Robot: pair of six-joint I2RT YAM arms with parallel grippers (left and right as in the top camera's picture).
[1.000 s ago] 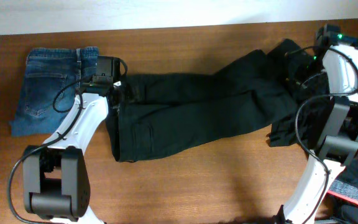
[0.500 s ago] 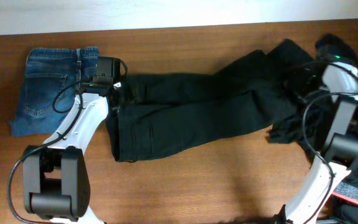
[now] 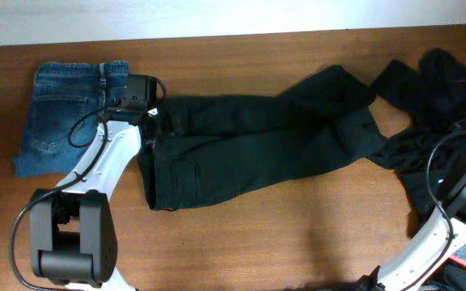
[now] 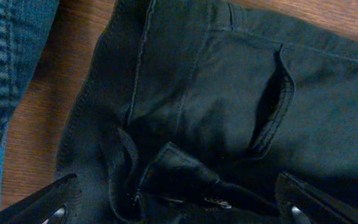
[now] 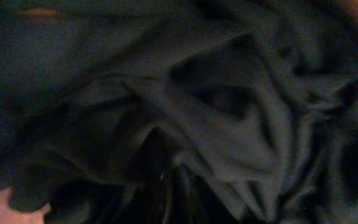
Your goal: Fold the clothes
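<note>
- The long, matte-black fabric trousers (image 3: 249, 149) lay stretched across the brown wooden tabletop (image 3: 298, 242), waistband to the left and legs running right. They seemed spread out ready for folding.
- The left hand (image 4: 179, 208) hung just over the waistband, its fingers (image 4: 55, 205) spread wide and gripping nothing, probably poised to pinch that end.
- The folded blue denim jeans (image 3: 67, 113) sat near the waistband but apart from it, apparently done and parked out of the way.
- At the right edge, a crumpled heap of black cloth (image 3: 435, 89) ran into the leg ends.
- The right hand was lost among dark folds, so I could not tell whether it held cloth.
</note>
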